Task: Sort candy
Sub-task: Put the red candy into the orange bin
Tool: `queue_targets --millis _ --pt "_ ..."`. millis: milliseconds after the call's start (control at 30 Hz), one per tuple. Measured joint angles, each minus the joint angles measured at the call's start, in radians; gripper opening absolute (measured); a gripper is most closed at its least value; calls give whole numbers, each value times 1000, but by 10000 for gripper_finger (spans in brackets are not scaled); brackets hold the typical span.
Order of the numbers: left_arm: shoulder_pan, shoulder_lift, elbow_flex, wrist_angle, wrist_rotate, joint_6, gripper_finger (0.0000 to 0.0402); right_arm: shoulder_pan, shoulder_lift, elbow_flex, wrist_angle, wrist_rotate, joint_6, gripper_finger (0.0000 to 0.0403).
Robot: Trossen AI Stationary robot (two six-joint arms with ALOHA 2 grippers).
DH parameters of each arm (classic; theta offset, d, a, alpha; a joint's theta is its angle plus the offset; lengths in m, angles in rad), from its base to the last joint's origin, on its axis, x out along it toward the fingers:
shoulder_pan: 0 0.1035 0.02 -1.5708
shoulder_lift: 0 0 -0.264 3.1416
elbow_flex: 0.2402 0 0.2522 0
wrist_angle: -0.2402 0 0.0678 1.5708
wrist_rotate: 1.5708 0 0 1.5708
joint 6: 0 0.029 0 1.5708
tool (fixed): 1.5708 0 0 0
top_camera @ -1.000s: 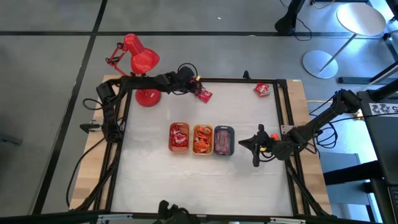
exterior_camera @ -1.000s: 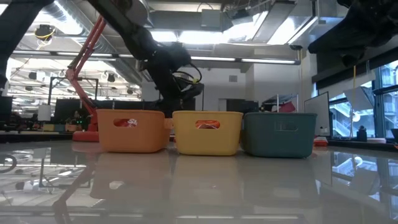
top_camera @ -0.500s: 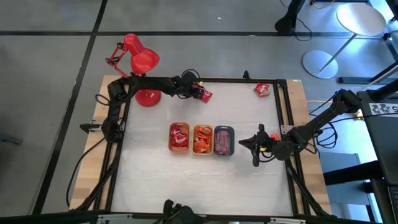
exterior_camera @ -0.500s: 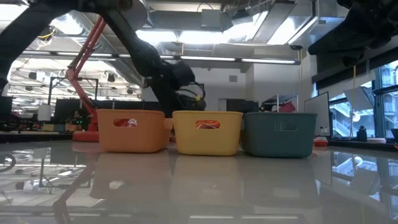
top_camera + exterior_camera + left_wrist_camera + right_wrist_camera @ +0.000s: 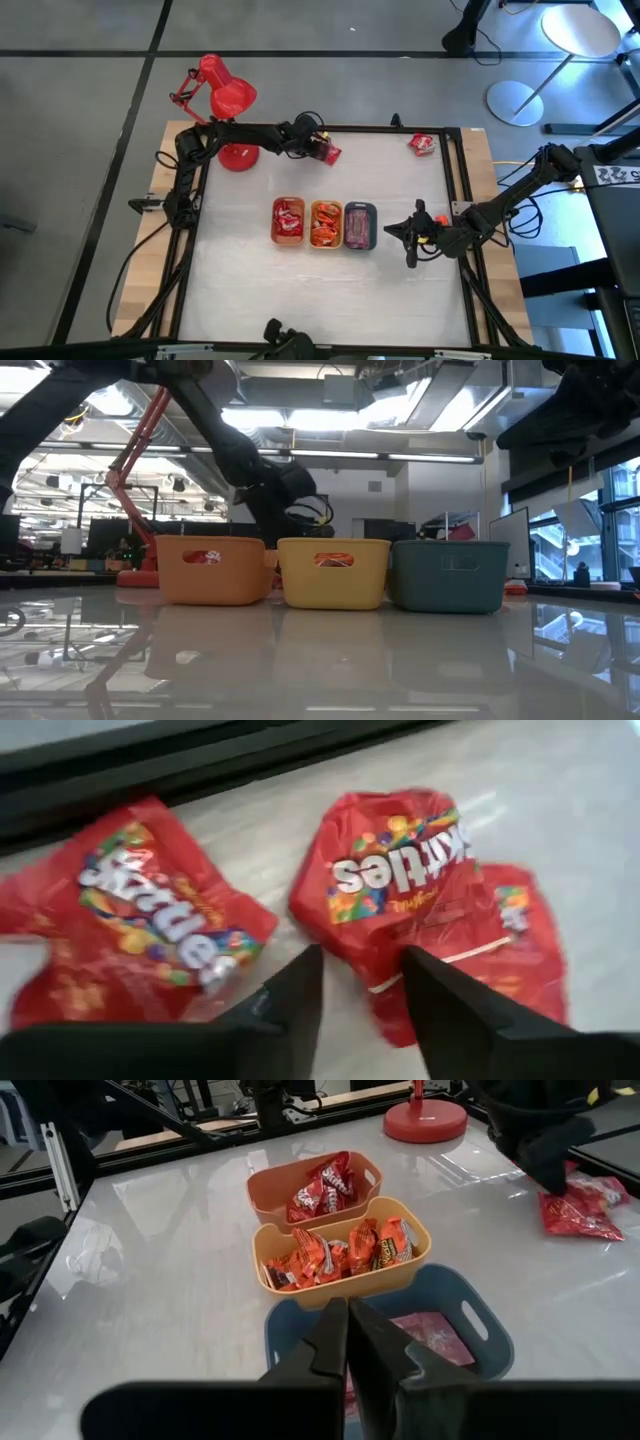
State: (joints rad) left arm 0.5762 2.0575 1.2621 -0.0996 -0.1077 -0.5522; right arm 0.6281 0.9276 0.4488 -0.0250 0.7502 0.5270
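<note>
Three red Skittles packets lie flat by the table's far edge, left of centre (image 5: 327,152). In the left wrist view one packet (image 5: 135,925) sits apart from a middle packet (image 5: 405,885), which overlaps a third (image 5: 515,935). My left gripper (image 5: 362,975) is open and low over them, its fingers either side of the middle packet's lower edge. My right gripper (image 5: 408,240) is shut and waits right of the trays, beside the grey tray (image 5: 450,1305). More candy fills the orange tray (image 5: 288,221), the yellow tray (image 5: 326,223) and the grey tray (image 5: 360,225). My left gripper's open fingers (image 5: 295,985) come slanting down at the middle packet's lower edge (image 5: 352,942). Whether they touch the wrapper, I cannot tell. The packet lies flat on the table.
Another red packet (image 5: 422,144) lies at the table's far right corner. A red desk lamp (image 5: 225,100) stands at the far left corner, beside my left arm. A black frame rail (image 5: 380,129) runs along the far edge behind the packets. Bare tabletop (image 5: 320,290) spreads before the trays.
My left gripper has come down and forward toward the red packets at the table's far edge, mostly in the first half second, and is still moving. The packets have stayed where they were.
</note>
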Motion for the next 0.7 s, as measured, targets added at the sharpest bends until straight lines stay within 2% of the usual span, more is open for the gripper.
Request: queue_targets --millis 200,500,700 --pt "-15 0 0 -16 2 124 15 0 0 0 1 0 0 12" --pt "-83 -48 -2 -46 -19 164 2 0 0 0 -1 -8 23 12" --pt "-179 -183 -2 -175 -133 204 1 0 0 0 -1 -35 26 12"
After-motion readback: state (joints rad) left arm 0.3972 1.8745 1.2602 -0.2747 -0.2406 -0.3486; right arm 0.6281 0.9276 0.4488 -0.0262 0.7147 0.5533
